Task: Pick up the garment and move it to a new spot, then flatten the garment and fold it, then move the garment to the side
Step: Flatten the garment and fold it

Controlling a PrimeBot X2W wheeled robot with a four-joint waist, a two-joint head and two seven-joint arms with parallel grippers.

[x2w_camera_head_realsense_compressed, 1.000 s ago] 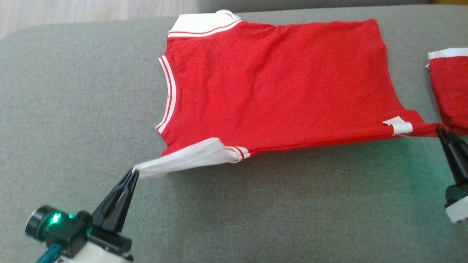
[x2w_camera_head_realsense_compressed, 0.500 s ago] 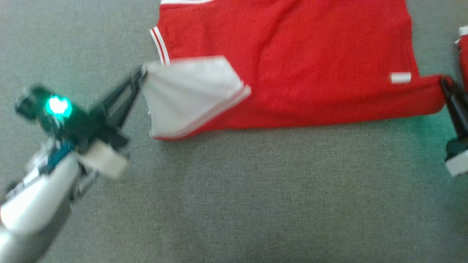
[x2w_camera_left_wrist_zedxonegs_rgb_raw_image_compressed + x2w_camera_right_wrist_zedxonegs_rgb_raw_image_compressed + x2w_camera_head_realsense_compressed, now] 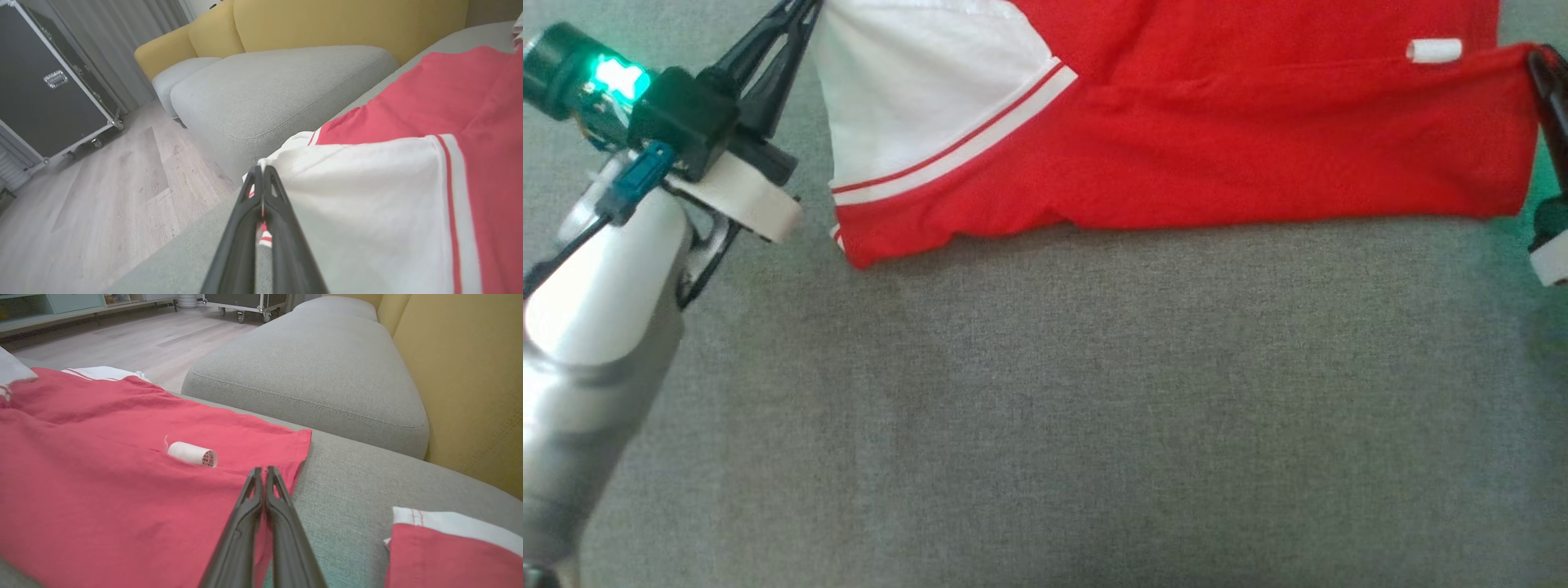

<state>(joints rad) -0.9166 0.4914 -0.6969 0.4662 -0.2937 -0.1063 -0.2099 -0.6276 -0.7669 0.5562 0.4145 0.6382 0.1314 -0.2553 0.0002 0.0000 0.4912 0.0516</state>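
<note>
Garment (image 3: 1217, 155) lies across the far part of the grey sofa cushion (image 3: 1045, 408), its near edge folded farther over itself than half a second ago and now reaching the white label (image 3: 1433, 51). Left hand (image 3: 805, 10) is pinched tight on the white sleeve (image 3: 915, 90) corner, and right hand (image 3: 1542, 61) is pinched on the red hem corner.

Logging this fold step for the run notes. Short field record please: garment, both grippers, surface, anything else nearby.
garment: red shirt, near part doubled over itself
left gripper: shut on the white sleeve corner
right gripper: shut on the shirt's red hem corner
surface: grey cushion
label: white label, curled, on the shirt
other: second red-and-white garment, lying apart
</note>
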